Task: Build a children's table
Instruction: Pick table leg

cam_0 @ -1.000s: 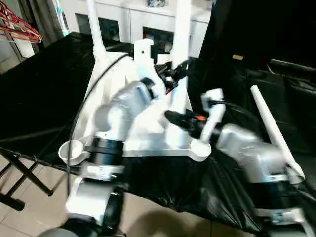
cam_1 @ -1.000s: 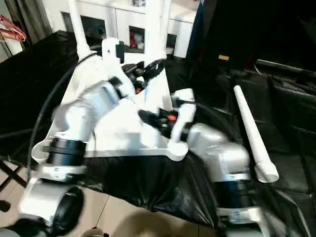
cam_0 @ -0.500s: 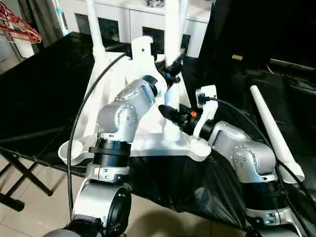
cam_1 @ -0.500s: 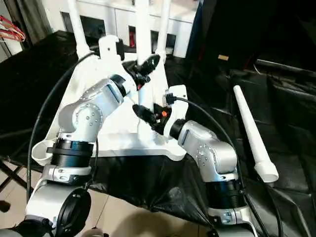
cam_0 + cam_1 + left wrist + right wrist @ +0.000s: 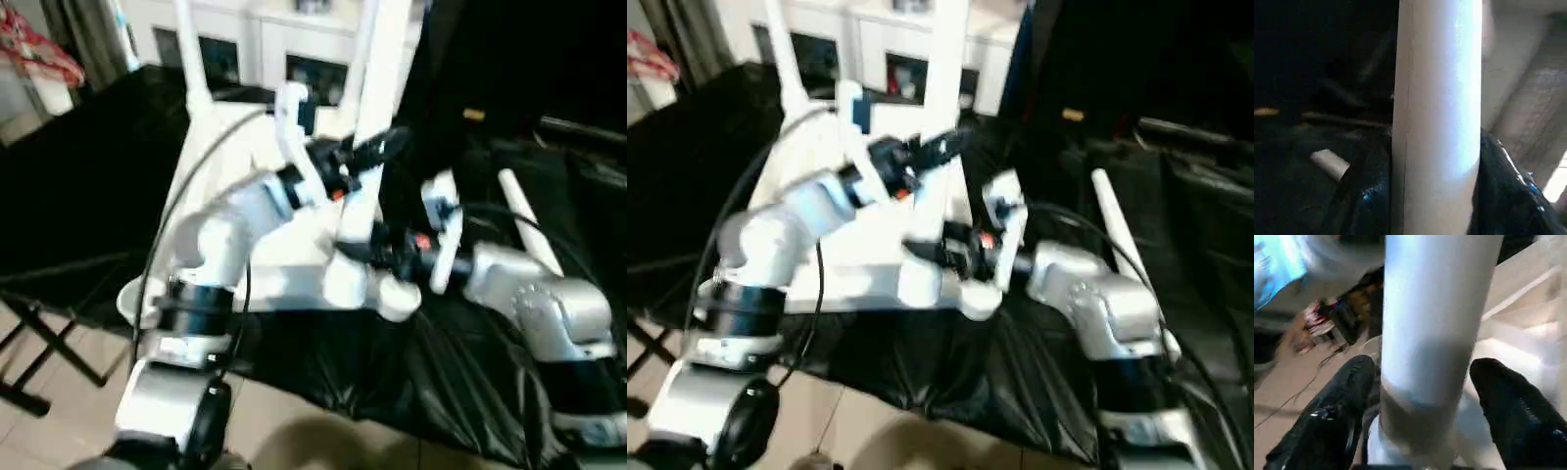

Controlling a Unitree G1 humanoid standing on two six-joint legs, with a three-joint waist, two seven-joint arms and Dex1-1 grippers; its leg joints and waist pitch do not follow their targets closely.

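The white table top (image 5: 211, 147) lies upside down on black cloth. One white leg (image 5: 186, 49) stands in its far left corner. A second leg (image 5: 384, 69) rises, leaning, from the near edge beside the near right socket (image 5: 397, 294). My left gripper (image 5: 380, 147) is shut on this leg about halfway up, and the leg (image 5: 1437, 122) looms close in the left wrist view. My right gripper (image 5: 355, 257) is shut on it low down. Its black fingers (image 5: 1337, 421) flank the tube (image 5: 1435, 323). A loose leg (image 5: 524, 215) lies on the cloth to the right.
A white cabinet with glass doors (image 5: 245, 49) stands behind the work. The black cloth (image 5: 78, 196) drapes over the near edge above a tiled floor. Red hangers (image 5: 39, 59) sit at the far left. Dark folding struts (image 5: 39, 343) show below the cloth on the left.
The held leg's upper end has swung to the right, and my left gripper went with it. My right gripper stays low on the leg. The view itself has shifted a little.
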